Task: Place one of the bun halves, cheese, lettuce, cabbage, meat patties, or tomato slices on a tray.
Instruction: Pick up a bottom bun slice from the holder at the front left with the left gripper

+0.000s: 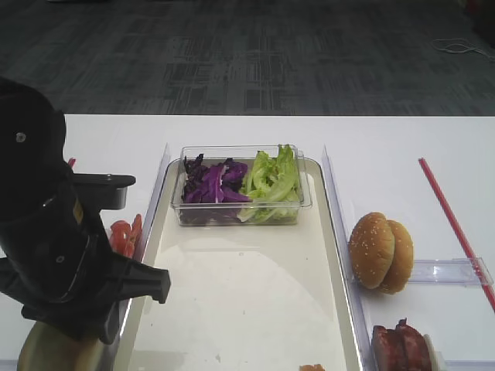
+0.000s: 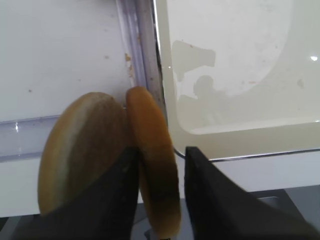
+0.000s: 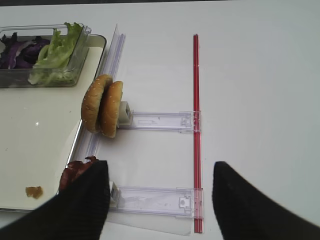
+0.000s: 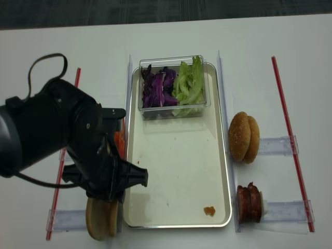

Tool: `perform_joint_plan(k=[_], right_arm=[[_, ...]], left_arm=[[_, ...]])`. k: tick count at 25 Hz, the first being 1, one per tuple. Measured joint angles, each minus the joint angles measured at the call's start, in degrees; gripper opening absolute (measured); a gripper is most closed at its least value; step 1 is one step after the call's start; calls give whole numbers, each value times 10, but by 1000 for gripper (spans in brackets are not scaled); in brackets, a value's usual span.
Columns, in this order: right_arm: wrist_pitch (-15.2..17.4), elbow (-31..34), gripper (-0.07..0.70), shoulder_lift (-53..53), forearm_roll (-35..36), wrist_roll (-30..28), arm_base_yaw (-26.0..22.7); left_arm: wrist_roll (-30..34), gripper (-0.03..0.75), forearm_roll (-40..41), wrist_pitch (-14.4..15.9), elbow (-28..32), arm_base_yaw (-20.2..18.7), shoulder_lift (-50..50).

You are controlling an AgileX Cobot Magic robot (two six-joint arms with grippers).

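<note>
The left gripper (image 2: pixel 160 165) pinches one of two upright bun halves (image 2: pixel 155 190) just outside the tray (image 4: pixel 179 224) rim's near-left corner. The tray floor ahead lies open; a clear box (image 4: pixel 171 110) sits at its far end. The right gripper (image 3: pixel 159 192) hangs spread, holding nothing.

Left hand (image 2: pixel 160 200) seemingly part-closed, lowered.

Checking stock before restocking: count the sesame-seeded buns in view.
2. Both sesame-seeded buns stand on edge, pressed together, on the white table right of the tray, above the meat patties. None seems hidden.
</note>
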Motion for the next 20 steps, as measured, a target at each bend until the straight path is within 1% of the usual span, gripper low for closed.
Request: perform_joint_plan(k=[7, 14, 20], right_arm=[[0, 0, 454, 0, 0, -1, 0], [-1, 0, 454, 0, 0, -1, 0], [-1, 0, 454, 0, 0, -1, 0]], left_arm=[[0, 232, 13, 15, 0, 0, 0], [0, 159, 17, 20, 0, 0, 0], [0, 150, 23, 22, 0, 0, 0]])
